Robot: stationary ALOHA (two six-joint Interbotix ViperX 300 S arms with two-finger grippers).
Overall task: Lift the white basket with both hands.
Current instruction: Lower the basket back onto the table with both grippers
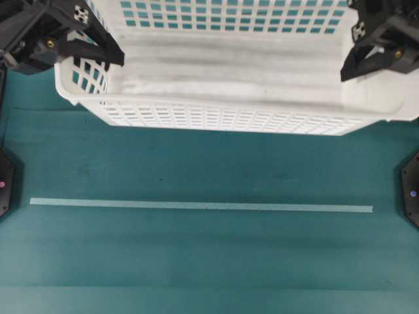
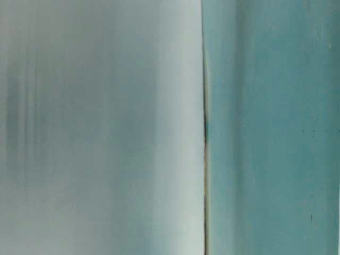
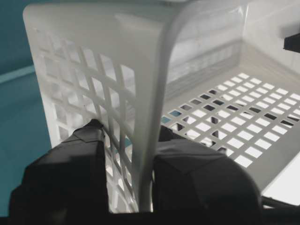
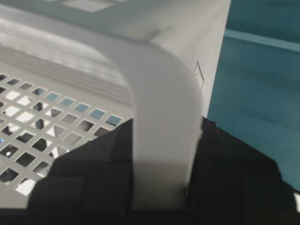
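Observation:
The white basket [image 1: 229, 116] lies across the top of the overhead view, its perforated front wall facing me and its solid floor showing inside. My left gripper [image 1: 91, 46] is shut on the basket's left rim. In the left wrist view its fingers [image 3: 70, 178] stand one on each side of the thin wall [image 3: 145, 154]. My right gripper [image 1: 366, 55] is shut on the right rim. Its black fingers [image 4: 89, 173] press against both faces of the broad rounded rim [image 4: 161, 140]. A blurred white surface [image 2: 101, 127] fills the left of the table-level view. Whether the basket's floor touches the table I cannot tell.
The teal table mat [image 1: 209, 261] stretches in front of the basket. A pale tape strip [image 1: 201, 206] runs across it from left to right. Black brackets sit at the left edge [image 1: 5, 183] and the right edge [image 1: 411, 196].

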